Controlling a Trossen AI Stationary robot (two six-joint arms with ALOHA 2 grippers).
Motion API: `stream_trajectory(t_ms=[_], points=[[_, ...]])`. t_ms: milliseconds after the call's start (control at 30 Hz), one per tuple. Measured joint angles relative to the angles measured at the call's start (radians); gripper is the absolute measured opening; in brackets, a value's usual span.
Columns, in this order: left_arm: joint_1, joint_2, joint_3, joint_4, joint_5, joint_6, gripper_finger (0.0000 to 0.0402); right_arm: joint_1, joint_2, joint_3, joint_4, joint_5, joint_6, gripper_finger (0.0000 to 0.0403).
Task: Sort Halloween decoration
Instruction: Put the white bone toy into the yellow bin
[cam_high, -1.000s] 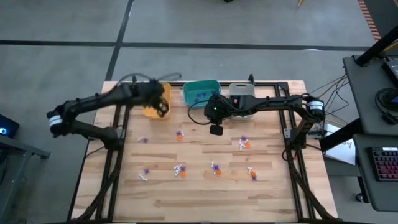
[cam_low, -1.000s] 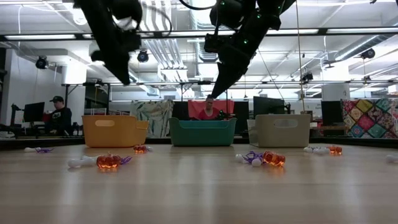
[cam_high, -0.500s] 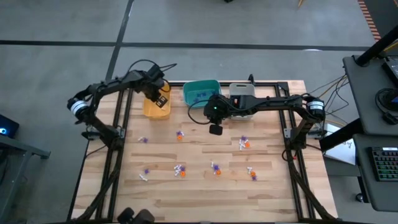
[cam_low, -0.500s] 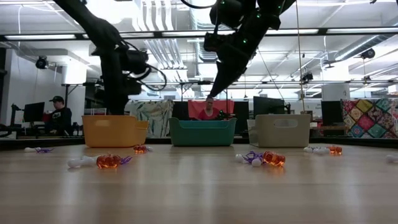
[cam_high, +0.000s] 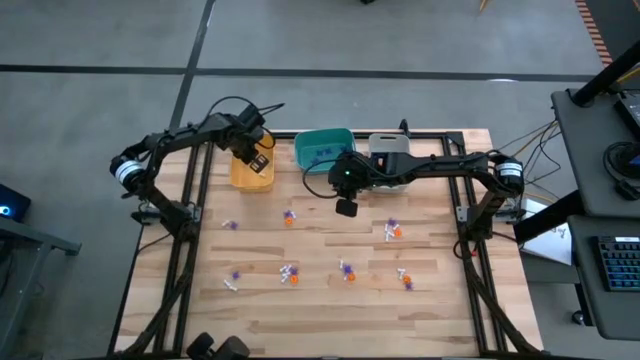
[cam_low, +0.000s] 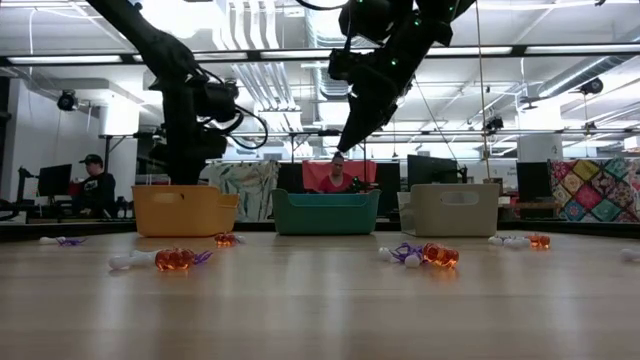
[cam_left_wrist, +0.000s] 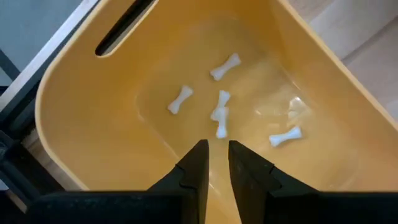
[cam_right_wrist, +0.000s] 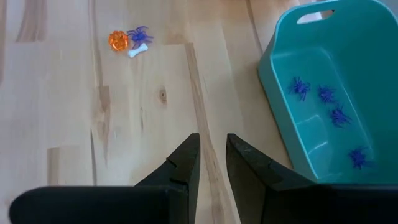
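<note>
The left gripper (cam_left_wrist: 215, 158) hangs over the yellow bin (cam_left_wrist: 81, 134), fingers slightly parted and apparently empty; white bones (cam_left_wrist: 221, 115) lie inside. Next, another trinket must be fetched.

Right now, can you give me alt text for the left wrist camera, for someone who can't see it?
The left gripper hangs over the yellow bin, its two dark fingers slightly apart with nothing between them. Several small white bone trinkets lie scattered on the bin's floor, and a slot handle cuts through one wall.
</note>
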Motion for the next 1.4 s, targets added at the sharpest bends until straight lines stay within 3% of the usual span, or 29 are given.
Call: stream_trajectory(t_ms=[367,533,867,1167,1400], points=[[-0.072,-0.114,0.0,0.047,0.037,-0.034,0.0057,0.051,-0.085,0.0,-0.289,-0.037,0.286,0.0068],[-0.192,-0.23,0.0,0.161,0.104,-0.049,0.0057,0.128,-0.091,0.0,-0.443,-0.064,0.468,0.0068],[-0.471,-0.385,0.0,0.335,0.108,-0.021,0.0057,0.309,-0.084,-0.004,-0.581,-0.054,0.713,0.0068],[-0.671,-0.365,-0.005,0.399,0.107,-0.02,0.0057,0.39,-0.085,-0.013,-0.687,-0.03,0.857,0.0068],[-0.755,-0.31,-0.016,0.446,0.107,-0.019,0.0057,0.411,-0.085,-0.05,-0.669,0.008,0.874,0.0068]])
